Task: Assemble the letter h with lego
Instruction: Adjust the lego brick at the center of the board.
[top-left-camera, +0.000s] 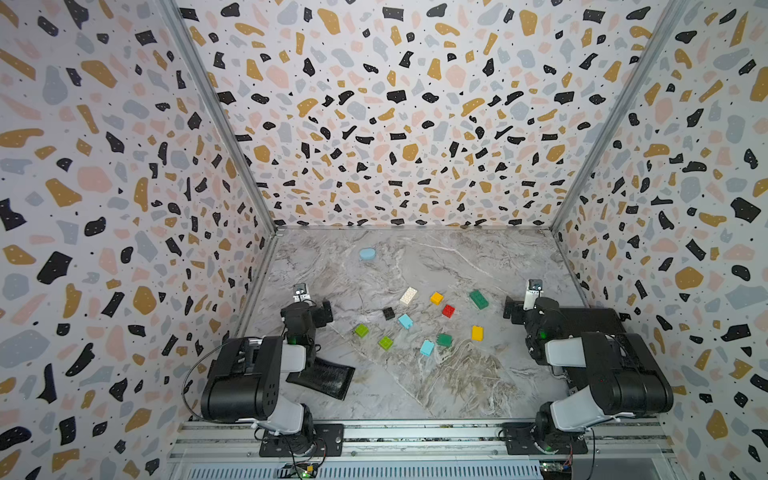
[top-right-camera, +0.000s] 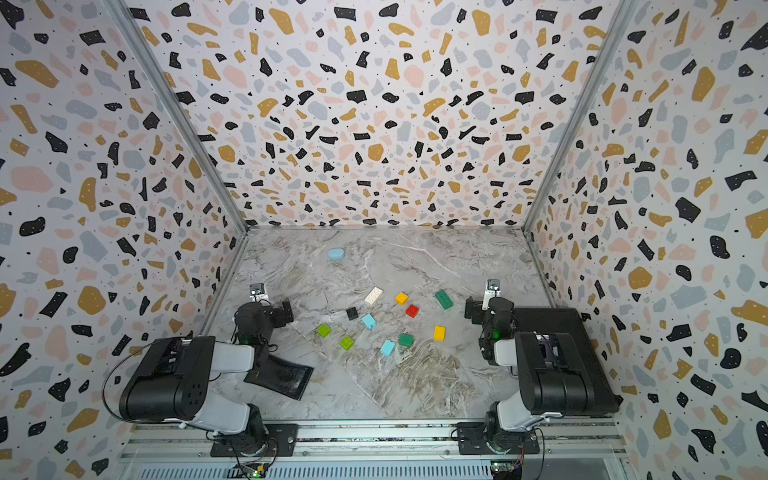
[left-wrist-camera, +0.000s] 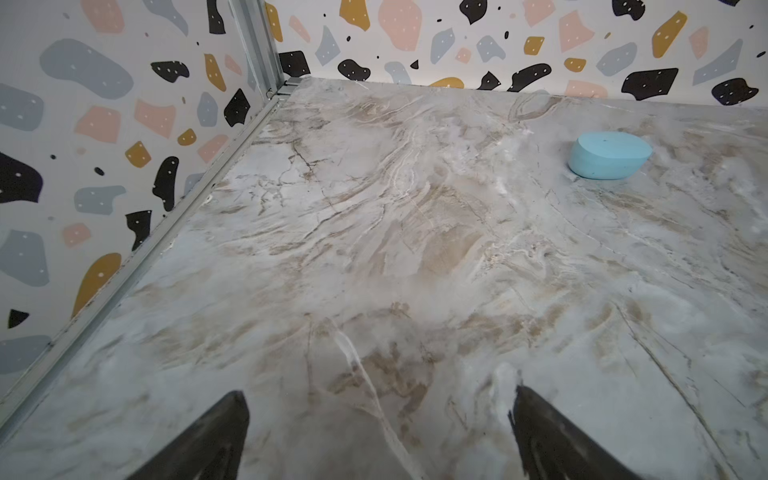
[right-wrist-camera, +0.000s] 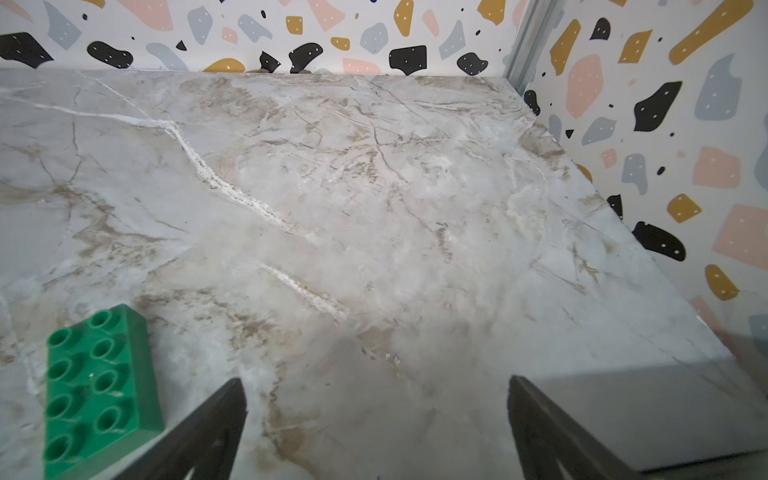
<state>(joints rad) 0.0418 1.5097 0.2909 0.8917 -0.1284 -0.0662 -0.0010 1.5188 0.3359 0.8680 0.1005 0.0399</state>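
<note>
Marble table (top-left-camera: 415, 386) carries a job that looks unstarted. The lego (top-left-camera: 405, 321) lies as loose single bricks across the middle, none joined. No stem, arch or leg of an h is begun, so all the building is left. Patterned walls (top-left-camera: 124, 208) close the left, far and right sides and meet the table at metal rails. Only the near side, where both arm bases sit, is open. A flat black pad (top-left-camera: 590, 320) takes up the right edge under the right arm. A black ribbed tray (top-left-camera: 324, 378) lies near-left beside the left arm. Bare marble stretches far of the scatter and again near-centre, and either patch looks roomy enough to build on. Left gripper (left-wrist-camera: 379, 395) hangs low over bare table at the left, jaws spread wide, nothing between them. Right gripper (right-wrist-camera: 376, 381) is likewise wide and empty at the right, with the long dark green brick (right-wrist-camera: 99, 386) just to its left in the scene. White brick (top-left-camera: 408, 295) sits far-centre. The smaller pieces:
- right half: orange brick (top-left-camera: 436, 298), red brick (top-left-camera: 448, 311), yellow brick (top-left-camera: 477, 333)
- centre: black brick (top-left-camera: 388, 313), small dark green brick (top-left-camera: 444, 340), near light blue brick (top-left-camera: 427, 348)
- leftmost: left lime brick (top-left-camera: 361, 330), near lime brick (top-left-camera: 385, 343)

Pale-blue lump (top-left-camera: 367, 253) lies far, well apart, smooth, not lego.
</note>
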